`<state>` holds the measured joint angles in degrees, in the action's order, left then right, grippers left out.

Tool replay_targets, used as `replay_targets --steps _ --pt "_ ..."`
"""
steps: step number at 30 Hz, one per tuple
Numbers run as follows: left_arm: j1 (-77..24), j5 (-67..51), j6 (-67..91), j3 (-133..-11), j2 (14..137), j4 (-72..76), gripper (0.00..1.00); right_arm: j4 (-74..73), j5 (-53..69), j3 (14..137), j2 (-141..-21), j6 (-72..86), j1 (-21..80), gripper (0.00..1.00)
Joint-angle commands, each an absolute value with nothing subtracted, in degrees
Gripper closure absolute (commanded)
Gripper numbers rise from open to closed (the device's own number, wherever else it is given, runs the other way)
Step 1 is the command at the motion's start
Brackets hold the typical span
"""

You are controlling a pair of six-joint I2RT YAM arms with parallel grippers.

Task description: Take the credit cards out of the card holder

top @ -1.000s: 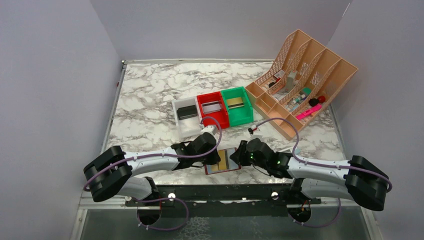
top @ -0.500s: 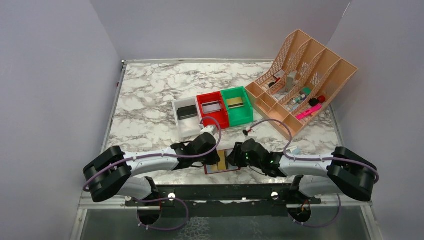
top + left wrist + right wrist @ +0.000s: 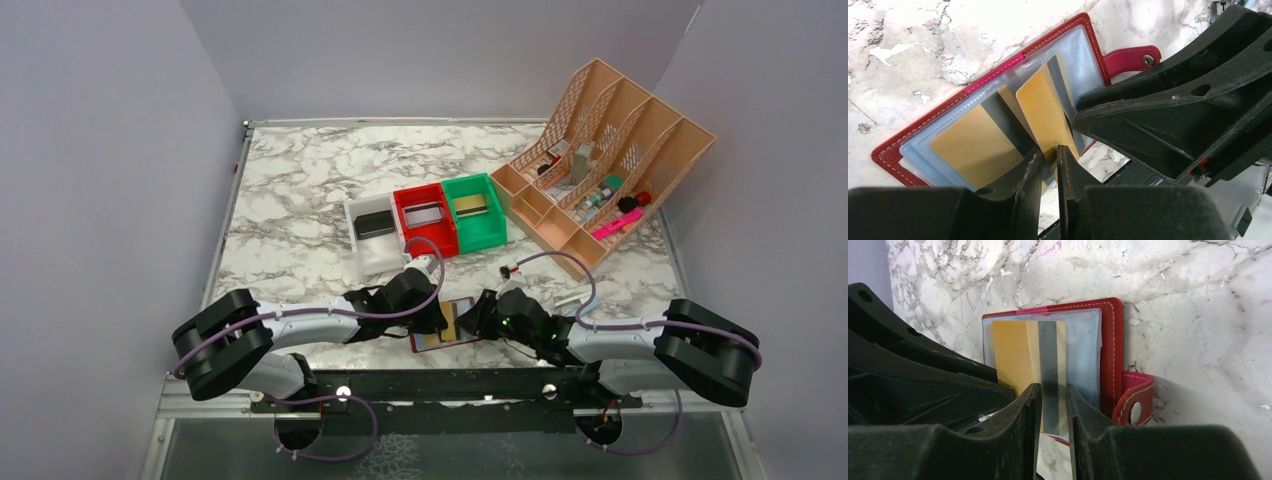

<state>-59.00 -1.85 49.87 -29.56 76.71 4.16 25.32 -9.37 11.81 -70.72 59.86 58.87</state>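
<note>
Step in hand, we judge: drawing gold card (image 3: 1045,110) out of card holder (image 3: 1111,350).
Left gripper (image 3: 1049,161): fingers a slit apart, card's near edge in gap; clamped or loose, we cannot tell.
Right gripper (image 3: 1054,402): same slit, same card, grip equally unclear.
Holder: open flat just beyond both tips; second gold card (image 3: 973,145) pocketed beside left fingers.
Next calls for: one firm pinch, other gripper pinning holder.
Row of bins (image 3: 438,241): well beyond.
</note>
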Motion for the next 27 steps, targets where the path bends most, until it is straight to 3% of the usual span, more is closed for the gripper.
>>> replay_targets --steps 1,10,17,27 --pt "-59.41 -4.60 50.50 -29.70 77.64 7.90 0.80 23.10 -9.06 10.78 -73.54 60.60 59.13 0.70" --pt "-59.41 6.62 48.57 -33.24 74.76 -7.70 1.00 18.16 -11.87 11.29 -70.38 60.46 59.14 0.70" --pt "-59.41 12.11 47.42 -34.64 70.01 -15.76 1.00 10.59 -15.32 16.63 -64.84 56.63 59.14 0.68" --pt "-59.39 13.00 46.29 -34.97 59.22 -16.18 1.00 5.72 -19.38 27.80 -63.62 49.53 59.09 0.64"
